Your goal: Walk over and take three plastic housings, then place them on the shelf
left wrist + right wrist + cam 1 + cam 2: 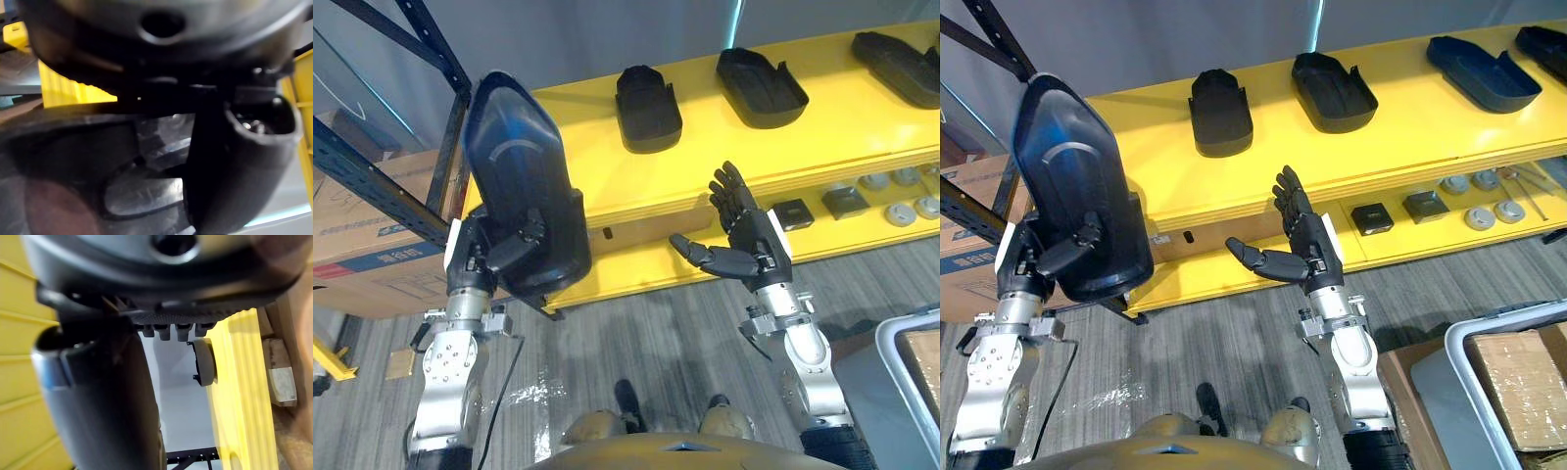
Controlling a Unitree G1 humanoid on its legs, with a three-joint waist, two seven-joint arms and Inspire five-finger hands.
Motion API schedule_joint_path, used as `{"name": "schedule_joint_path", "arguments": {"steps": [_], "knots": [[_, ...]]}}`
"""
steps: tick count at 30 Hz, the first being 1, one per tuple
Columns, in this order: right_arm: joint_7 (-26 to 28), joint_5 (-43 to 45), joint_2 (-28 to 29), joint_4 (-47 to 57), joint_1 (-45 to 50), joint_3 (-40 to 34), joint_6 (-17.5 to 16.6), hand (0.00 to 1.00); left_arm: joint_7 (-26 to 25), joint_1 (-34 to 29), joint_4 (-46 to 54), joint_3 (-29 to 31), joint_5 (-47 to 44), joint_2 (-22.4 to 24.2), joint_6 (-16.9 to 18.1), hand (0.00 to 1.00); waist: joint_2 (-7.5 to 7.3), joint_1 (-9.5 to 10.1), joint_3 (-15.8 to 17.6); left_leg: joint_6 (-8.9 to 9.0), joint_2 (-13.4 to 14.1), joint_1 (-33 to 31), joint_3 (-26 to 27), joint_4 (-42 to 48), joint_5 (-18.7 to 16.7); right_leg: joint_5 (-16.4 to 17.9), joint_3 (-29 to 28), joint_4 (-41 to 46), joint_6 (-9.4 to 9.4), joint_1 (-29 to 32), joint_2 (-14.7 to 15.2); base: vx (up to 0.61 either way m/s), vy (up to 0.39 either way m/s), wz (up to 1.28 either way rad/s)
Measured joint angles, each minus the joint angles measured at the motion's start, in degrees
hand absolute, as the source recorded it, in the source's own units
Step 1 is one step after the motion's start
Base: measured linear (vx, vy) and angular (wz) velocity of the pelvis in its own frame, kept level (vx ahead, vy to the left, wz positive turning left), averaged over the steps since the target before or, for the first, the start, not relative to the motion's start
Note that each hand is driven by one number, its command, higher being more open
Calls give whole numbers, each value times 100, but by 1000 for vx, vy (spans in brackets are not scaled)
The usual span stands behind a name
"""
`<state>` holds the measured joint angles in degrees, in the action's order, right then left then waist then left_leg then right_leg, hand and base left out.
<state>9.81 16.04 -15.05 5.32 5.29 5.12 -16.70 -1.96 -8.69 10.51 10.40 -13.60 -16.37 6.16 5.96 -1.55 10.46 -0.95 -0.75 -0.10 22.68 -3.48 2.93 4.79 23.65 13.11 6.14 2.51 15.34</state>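
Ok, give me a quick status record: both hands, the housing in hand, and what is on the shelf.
left hand: shut on held housing, raised near the shelf's left end
right hand: open, empty, in front of the shelf edge
yellow shelf: top level, bare at its left end
placed housings: four black ones on top
lower level: black square parts, grey round parts
task state: held housing not yet set down

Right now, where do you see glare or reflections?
Left eye view: a pale arc of glare on the housing in the left hand, and a bright sheen on the floor. Right eye view: the shelf looks evenly lit.
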Motion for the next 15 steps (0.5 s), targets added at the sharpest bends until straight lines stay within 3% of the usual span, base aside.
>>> {"name": "schedule_joint_path", "arguments": {"steps": [6,15], "knots": [[212,1,-84,-35,-147,490,247,100,-165,908,-940,30,-330,-83,-1,0,69,-32,28,62,3,-153,48,-71,112,189,-129,456,-77,432,70,-7,-13,-4],[390,6,-160,-102,-306,1042,653,100,-519,2552,-3212,325,-1181,-967,-153,0,127,-198,253,93,-8,-361,231,-34,187,420,-449,1108,-190,1054,173,-12,-61,-11]]}}
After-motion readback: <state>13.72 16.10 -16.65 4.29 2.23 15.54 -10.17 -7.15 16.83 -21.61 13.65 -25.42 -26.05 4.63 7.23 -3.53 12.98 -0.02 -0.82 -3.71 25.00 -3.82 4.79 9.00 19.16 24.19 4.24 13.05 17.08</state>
